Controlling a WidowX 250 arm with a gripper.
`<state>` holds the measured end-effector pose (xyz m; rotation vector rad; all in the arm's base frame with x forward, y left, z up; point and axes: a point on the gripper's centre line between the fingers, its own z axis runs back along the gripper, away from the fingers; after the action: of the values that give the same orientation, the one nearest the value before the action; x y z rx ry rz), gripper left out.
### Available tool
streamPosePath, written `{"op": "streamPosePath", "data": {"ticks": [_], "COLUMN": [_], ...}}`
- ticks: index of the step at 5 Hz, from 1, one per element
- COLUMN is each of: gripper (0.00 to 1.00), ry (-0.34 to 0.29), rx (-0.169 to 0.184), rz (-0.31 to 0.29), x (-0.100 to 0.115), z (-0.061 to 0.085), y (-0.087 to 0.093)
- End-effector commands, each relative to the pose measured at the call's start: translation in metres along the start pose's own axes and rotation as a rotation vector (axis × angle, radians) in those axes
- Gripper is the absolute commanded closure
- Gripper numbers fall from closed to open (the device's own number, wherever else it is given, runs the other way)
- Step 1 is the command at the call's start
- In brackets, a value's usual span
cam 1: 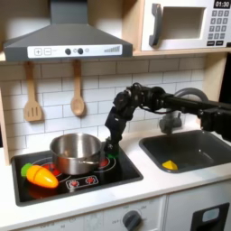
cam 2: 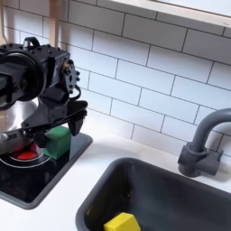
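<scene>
My gripper [cam 1: 110, 148] reaches down onto the stove [cam 1: 126, 171], just right of the silver pot [cam 1: 76, 152]. In the second exterior view the gripper [cam 2: 41, 137] hangs low over the red burner [cam 2: 25, 154], with a green block [cam 2: 60, 143] right against its fingers on the second exterior view's right. The fingers are open, not closed on the block. The pot [cam 2: 20, 119] shows behind the gripper. An orange, yellow and green toy vegetable [cam 1: 41, 175] lies at the stove's front left in the first exterior view.
A dark sink [cam 1: 194, 149] on the first exterior view's right holds a yellow piece [cam 1: 170, 165], also seen as the yellow piece [cam 2: 119, 222]. A grey faucet [cam 2: 202, 144] stands behind the sink. Two wooden utensils [cam 1: 78, 92] hang on the tiled wall under the range hood [cam 1: 65, 41].
</scene>
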<state>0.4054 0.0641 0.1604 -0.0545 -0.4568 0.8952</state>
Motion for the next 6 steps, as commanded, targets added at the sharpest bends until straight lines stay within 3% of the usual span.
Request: {"op": "streamPosePath", "data": {"ticks": [1, 6], "gripper": [0.00, 0.00], "ry": [0.003, 0.023], "rx": [-0.001, 0.000], "rz": [-0.002, 0.003], "x": [-0.002, -0.016], "z": [-0.002, -0.008], "y": [0.002, 0.011]}}
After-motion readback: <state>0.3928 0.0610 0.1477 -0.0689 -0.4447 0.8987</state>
